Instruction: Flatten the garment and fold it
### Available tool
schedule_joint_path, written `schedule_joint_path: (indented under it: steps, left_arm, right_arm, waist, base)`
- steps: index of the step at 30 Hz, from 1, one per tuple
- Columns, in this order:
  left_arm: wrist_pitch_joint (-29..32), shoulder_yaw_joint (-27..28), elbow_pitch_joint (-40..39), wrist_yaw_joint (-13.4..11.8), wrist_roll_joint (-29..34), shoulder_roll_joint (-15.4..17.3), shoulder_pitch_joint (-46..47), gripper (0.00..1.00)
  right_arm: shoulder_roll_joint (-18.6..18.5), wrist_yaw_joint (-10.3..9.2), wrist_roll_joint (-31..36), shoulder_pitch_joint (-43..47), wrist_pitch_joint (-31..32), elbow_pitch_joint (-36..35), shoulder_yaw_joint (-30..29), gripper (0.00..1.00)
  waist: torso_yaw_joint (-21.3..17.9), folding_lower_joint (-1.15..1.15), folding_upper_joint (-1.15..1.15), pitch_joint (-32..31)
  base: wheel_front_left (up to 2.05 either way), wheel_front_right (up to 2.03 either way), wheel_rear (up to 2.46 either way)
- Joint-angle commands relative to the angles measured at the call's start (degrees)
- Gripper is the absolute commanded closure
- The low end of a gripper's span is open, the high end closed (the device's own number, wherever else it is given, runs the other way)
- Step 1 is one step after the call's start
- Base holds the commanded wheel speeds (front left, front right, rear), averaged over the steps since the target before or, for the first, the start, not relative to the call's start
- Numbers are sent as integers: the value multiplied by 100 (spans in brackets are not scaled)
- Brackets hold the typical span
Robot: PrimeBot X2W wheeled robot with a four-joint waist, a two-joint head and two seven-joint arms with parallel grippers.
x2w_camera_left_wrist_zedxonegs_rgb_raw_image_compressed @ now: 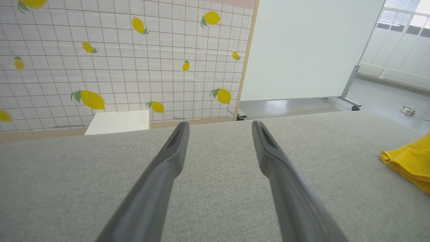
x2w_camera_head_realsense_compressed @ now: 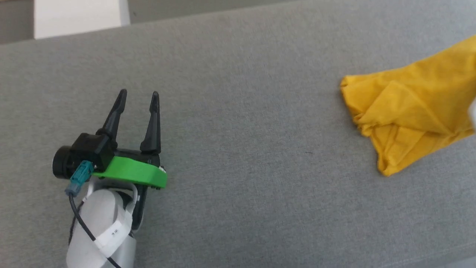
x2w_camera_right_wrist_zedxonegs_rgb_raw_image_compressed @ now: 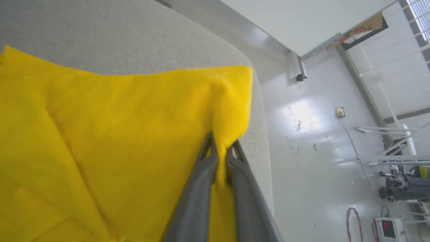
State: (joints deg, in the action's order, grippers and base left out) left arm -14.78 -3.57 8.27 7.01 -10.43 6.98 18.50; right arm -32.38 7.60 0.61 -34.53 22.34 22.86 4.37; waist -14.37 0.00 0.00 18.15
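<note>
Grey woven padding (x2w_camera_head_realsense_compressed: pixel 238 193) spreads under me. My left gripper (x2w_camera_head_realsense_compressed: pixel 138 93) hangs low over it, jaws wide and empty. My right gripper (x2w_camera_right_wrist_zedxonegs_rgb_raw_image_compressed: pixel 221 141) pinches a fold of the garment (x2w_camera_head_realsense_compressed: pixel 409 108), which lies bunched at my right. It looks light and limp, so hems and shoulders seem the best holds. The padding's rounded edge (x2w_camera_right_wrist_zedxonegs_rgb_raw_image_compressed: pixel 258 111) lies just beyond it, and there is spreading room leftward.

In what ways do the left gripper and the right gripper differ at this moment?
The left gripper has its jaws wide apart with nothing between them; the right gripper has its jaws shut on a fold of the yellow garment. The left gripper is over the bare grey surface, apart from the garment; the right gripper is at its edge. Both have two long dark fingers.
</note>
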Motion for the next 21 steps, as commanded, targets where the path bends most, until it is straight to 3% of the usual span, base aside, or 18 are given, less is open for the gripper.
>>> schedule_joint_path:
  steps: [1,12,21]
  left_arm:
    - [-15,-23,-66,17,67,83,140,0]
    - [228,-108,-526,20,127,420,402,0]
    - [293,-106,-648,-20,102,512,329,0]
  right_arm:
    - [-91,-11,92,-154,-114,145,-134,100]
    - [-170,-11,932,-755,-887,946,-1631,100]
    - [125,-11,1689,-983,-1273,1286,-2456,100]
  waist:
    - [-286,0,0,669]
    - [-157,0,0,1386]
    - [-106,0,0,1370]
  base:
    - [0,0,0]
    - [0,0,0]
    - [0,0,0]
